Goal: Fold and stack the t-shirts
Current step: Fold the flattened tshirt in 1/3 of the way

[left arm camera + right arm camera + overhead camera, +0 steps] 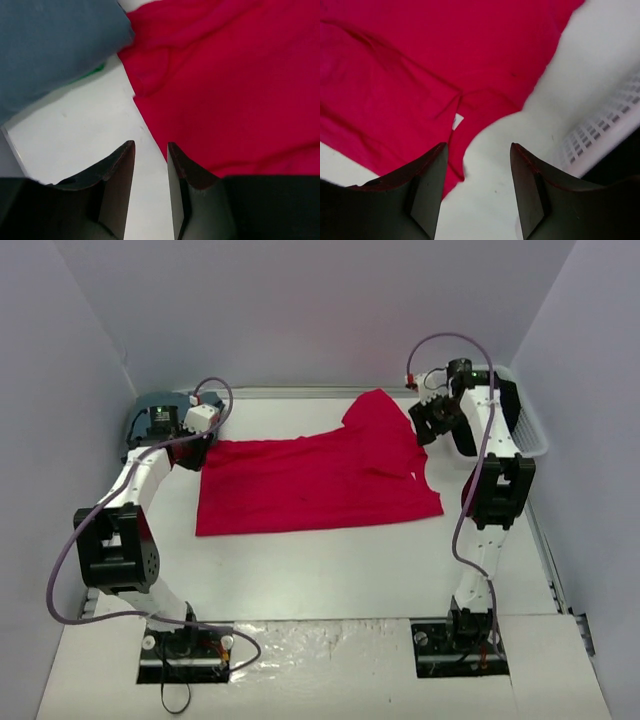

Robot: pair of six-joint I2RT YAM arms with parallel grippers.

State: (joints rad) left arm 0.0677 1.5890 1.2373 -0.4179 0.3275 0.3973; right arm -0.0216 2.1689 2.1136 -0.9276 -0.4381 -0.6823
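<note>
Red t-shirt (310, 480) lies spread on the worktop (350, 560) between your two empty tools.
Your left tool (150, 145) is parted only narrowly and holds nothing, over bare worktop just beside the red t-shirt's left edge. Its wrist view shows the blue-grey t-shirt (50, 45) close to that edge, which the arm largely hides in the top view. Your right tool (477, 145) is spread wider, also empty, over the shirt's right edge at the neck. Its wrist view shows the small white label (457, 121) and the slats of the white basket (600, 135) nearby.
</note>
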